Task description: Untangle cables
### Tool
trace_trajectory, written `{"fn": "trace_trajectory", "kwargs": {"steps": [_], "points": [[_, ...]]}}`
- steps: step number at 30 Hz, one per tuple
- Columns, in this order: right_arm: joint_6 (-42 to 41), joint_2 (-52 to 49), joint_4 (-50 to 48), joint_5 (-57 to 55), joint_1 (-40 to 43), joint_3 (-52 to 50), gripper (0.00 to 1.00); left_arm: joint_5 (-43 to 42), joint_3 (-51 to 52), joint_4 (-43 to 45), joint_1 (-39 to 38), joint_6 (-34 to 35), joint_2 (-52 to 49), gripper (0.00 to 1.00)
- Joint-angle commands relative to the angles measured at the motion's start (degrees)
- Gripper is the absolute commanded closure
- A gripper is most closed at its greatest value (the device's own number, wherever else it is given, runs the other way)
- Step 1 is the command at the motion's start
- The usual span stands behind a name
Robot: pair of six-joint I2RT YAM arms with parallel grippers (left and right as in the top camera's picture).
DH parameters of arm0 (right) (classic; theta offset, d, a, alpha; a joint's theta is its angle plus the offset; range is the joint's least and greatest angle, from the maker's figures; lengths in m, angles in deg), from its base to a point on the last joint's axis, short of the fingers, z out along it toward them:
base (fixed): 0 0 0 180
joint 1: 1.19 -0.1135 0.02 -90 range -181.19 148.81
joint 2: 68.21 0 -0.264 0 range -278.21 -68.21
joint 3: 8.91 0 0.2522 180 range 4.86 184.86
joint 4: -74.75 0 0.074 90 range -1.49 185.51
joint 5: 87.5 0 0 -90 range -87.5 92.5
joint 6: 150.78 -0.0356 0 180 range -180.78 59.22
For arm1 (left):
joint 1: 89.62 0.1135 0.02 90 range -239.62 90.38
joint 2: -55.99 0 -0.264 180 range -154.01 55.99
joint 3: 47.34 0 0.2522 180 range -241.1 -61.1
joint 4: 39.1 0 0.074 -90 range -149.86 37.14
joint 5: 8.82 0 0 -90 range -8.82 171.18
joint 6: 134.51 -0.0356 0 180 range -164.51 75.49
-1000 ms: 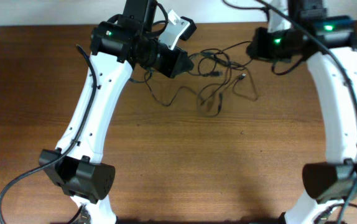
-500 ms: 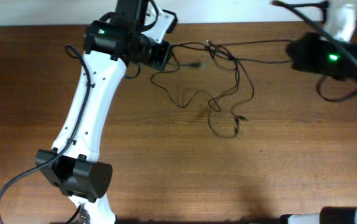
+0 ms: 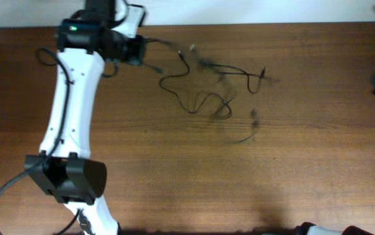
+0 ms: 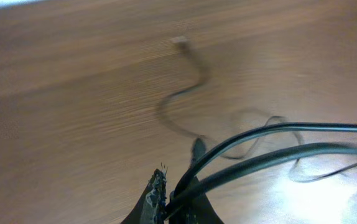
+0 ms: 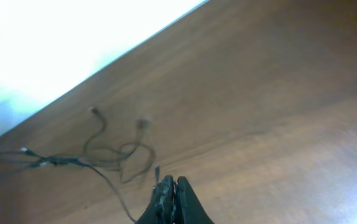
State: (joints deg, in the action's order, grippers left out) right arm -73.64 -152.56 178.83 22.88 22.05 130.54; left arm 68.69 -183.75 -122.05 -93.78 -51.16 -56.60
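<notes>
The left claw (image 4: 172, 202) is clamped on the cables (image 3: 189, 111) near the far edge of the worktop (image 3: 240, 189), left of the middle. Two black strands run slack and curved from between its fingers toward the right. I judge this hold is meant to anchor one end so that the loops can be drawn apart. The rest of the cables trail rightward across the far half of the worktop, looping and crossing in the middle, blurred in places. One plug (image 4: 180, 41) lies free on the wood.

The right claw (image 5: 172, 190) is pressed together with nothing seen between its fingers, well right of the cables and almost out of the overhead view. Nothing else lies on the worktop. Only the cables' own crossings stand in the way.
</notes>
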Motion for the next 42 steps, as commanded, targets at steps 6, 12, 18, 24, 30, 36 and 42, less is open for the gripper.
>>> {"fn": "trace_trajectory", "kwargs": {"steps": [6, 12, 18, 24, 30, 36, 42], "points": [[5.7, -2.1, 6.0, 2.1, 4.5, 1.1, 0.96, 7.8, -0.2, -0.1, 5.1, 3.4, -1.9, 1.0], [11.2, -5.6, 7.0, 9.2, 2.6, -0.2, 0.96, 1.2, -0.2, -0.6, 4.4, 3.1, -1.9, 0.93], [12.7, -8.5, 6.1, 9.0, -3.2, -0.5, 0.77, -11.1, -0.2, -5.0, 0.9, -7.8, -1.9, 0.23], [12.7, -9.9, 5.1, 9.0, -5.2, -0.5, 0.66, -13.2, -0.2, -8.1, -7.6, -17.5, -1.9, 0.0], [12.7, -9.9, 6.0, 7.0, -5.2, -0.5, 0.66, -8.7, -0.2, -4.8, -11.3, -17.6, -1.9, 0.0], [12.7, -9.9, 5.9, 7.0, -5.2, -0.5, 0.66, -8.7, -0.2, -3.1, -11.1, -16.1, -1.9, 0.01], [12.7, -9.9, 6.0, 7.0, -5.2, -0.5, 0.66, 11.9, -0.2, 2.2, -9.2, 5.7, -1.9, 0.0]]}}
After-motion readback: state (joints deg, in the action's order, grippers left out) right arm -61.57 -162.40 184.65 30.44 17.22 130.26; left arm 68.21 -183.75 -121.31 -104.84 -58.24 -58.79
